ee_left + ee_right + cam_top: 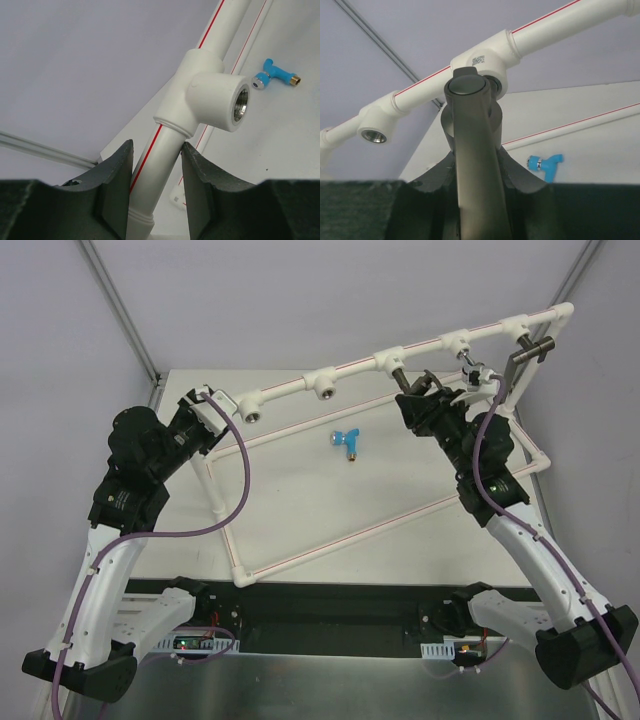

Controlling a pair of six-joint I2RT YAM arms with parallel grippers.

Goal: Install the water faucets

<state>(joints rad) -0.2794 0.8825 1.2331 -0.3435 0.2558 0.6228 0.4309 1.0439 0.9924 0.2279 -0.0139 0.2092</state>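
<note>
My right gripper [418,400] [475,162] is shut on a dark grey metal faucet [472,130]. The faucet's far end sits at a socket tee [485,62] on the top bar of the white pipe frame [300,390]. How far it is in the socket is hidden. A blue-handled faucet [347,441] lies on the table inside the frame. It also shows in the left wrist view [278,77] and the right wrist view [546,164]. My left gripper [220,408] [156,162] is shut on the left end of the frame's top bar, just beside an empty threaded socket [241,103].
Another dark grey faucet [531,348] stands in the bar's far right socket. A small light-coloured fitting [470,368] sits at the socket beside it. An empty socket [373,135] is left of the held faucet. The frame's low rails [340,530] cross the table.
</note>
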